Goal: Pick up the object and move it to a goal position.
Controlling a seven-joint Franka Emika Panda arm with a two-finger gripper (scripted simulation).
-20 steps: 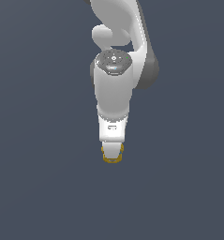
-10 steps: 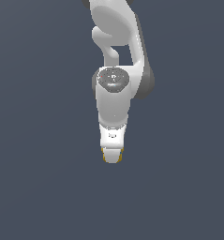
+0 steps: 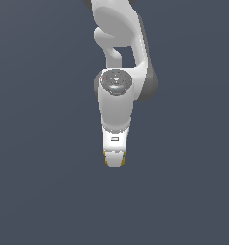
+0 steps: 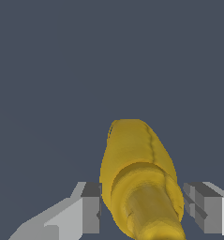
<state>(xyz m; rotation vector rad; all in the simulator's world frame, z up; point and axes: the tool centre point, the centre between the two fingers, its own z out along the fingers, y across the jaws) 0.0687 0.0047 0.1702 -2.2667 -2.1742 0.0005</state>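
Note:
The object (image 4: pixel 137 164) is a mustard-yellow elongated item, seen lengthwise in the wrist view between my two fingers. One grey finger pad (image 4: pixel 91 208) presses its side, and the other pad (image 4: pixel 197 208) sits against the opposite side. My gripper (image 4: pixel 141 206) is shut on it. In the exterior view the white gripper (image 3: pixel 114 162) points down and hides most of the object (image 3: pixel 107 158). Only thin yellow slivers show at either side of the fingertips. No light-blue marking is visible.
The white arm reaches down from the top of the exterior view, its round wrist joint (image 3: pixel 116 80) above the gripper. Around it lies a plain dark grey-blue surface (image 3: pixel 39 191).
The gripper has come down over the object, so less yellow shows around its tip than a second ago. In the last half second the arm has hardly moved.

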